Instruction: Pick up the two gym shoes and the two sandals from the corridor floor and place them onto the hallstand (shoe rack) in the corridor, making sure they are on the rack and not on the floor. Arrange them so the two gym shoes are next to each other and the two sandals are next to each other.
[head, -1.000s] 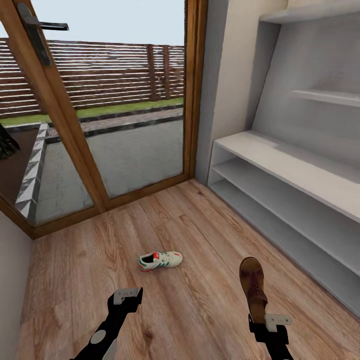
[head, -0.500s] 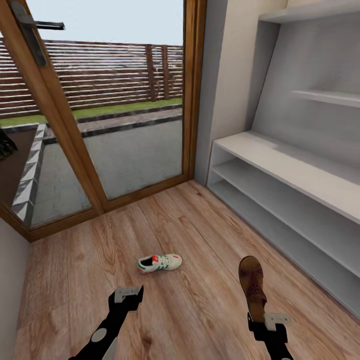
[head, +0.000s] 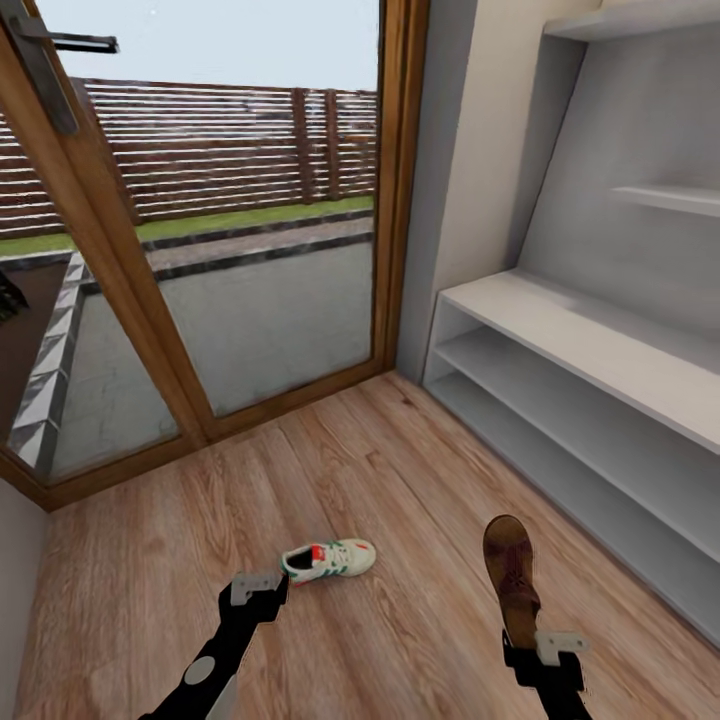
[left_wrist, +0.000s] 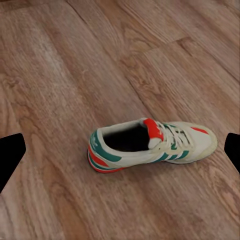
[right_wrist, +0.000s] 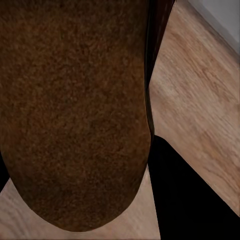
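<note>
One gym shoe (head: 329, 560) lies on its sole on the corridor floor (head: 400, 470), white with green stripes and red patches. My left gripper (head: 257, 590) hangs open just above and beside its heel end; in the left wrist view the gym shoe (left_wrist: 150, 145) lies between the two dark fingertips (left_wrist: 10, 157). My right gripper (head: 540, 650) is shut on the heel of a brown sandal (head: 510, 575), held off the floor with its toe pointing away from me. The sandal's sole (right_wrist: 75, 110) fills much of the right wrist view. The pale grey hallstand (head: 590, 340) stands at the right.
A wood-framed glass door (head: 230, 220) closes the far end of the corridor, with a fenced yard behind it. A pale wall corner (head: 470, 180) adjoins the hallstand. Bare plank floor lies between me and the hallstand.
The whole view has shifted: the camera moved forward, so the gym shoe now sits nearer my left gripper. My right gripper keeps the sandal in the same hold.
</note>
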